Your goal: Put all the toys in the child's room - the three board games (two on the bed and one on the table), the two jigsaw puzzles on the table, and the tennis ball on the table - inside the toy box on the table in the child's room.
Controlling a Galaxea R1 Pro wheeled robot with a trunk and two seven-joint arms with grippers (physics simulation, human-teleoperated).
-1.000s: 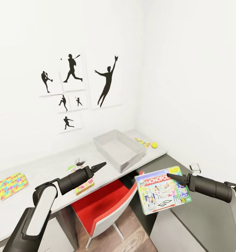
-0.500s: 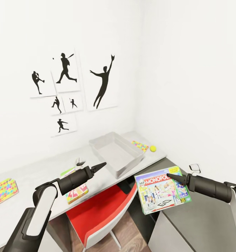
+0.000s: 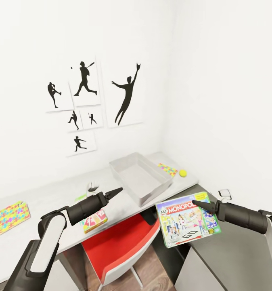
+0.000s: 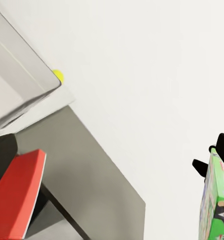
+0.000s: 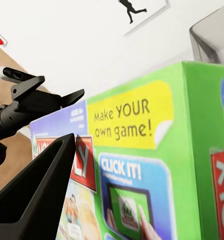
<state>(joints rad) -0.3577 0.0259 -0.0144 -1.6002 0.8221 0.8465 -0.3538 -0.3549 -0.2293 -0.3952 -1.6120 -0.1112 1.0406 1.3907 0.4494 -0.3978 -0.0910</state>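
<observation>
Bright even simulator light, no glare; soft shadows under table [image 3: 47,198]; wide-angle stretch at edges; sharp focus.

glossy printed cardboard green monopoly game box [image 3: 188,224], smooth. shallow light grey plastic bin [image 3: 141,177], matt, at 10 o'clock from it. long pale grey desk top [image 3: 67,194], matt, smooth. red moulded chair seat [image 3: 116,242], slight sheen. brown wood-plank floor [image 3: 150,268].
</observation>
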